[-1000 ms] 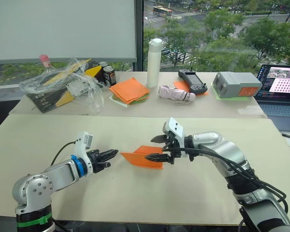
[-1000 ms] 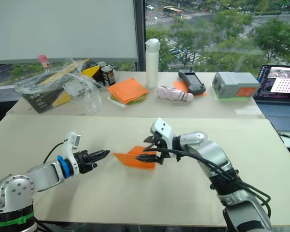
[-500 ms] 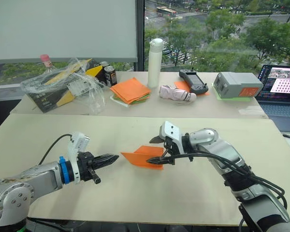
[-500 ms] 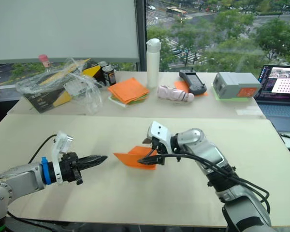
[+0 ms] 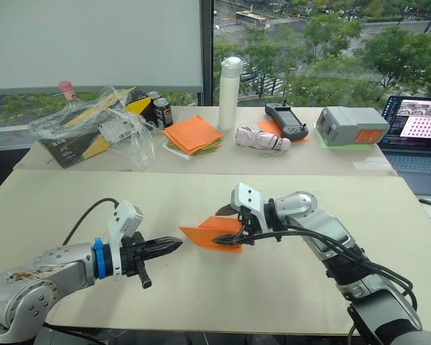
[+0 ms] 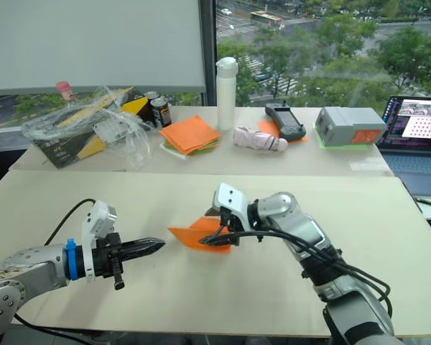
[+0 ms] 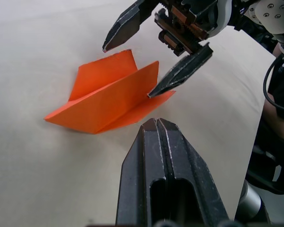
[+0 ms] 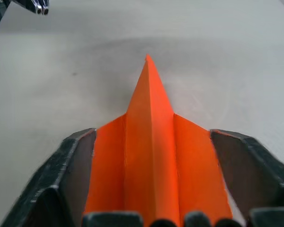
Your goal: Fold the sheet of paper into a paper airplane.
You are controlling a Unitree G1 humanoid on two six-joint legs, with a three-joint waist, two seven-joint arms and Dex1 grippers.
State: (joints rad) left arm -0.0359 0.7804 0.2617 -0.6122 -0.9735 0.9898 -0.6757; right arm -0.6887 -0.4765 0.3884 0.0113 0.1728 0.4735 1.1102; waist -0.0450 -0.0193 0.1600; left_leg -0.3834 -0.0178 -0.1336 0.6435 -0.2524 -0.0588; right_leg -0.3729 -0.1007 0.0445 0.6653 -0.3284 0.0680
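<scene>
Paper airplane [image 5: 210, 235] on table [image 5: 273, 287], between right gripper's [image 5: 228, 226] spread fingers, left gripper's [image 5: 174, 246] fingers clenched nearby

Two pale tables [image 5: 72, 208] stand before a window [image 5: 330, 43] overlooking trees, a white blind [image 5: 93, 43] partly lowered.

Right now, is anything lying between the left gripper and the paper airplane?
No. In the left eye view only bare table separates the shut left gripper from the paper airplane, whose pointed tip faces it.

Orange paper airplane [image 5: 210, 234] (black claws)
</scene>
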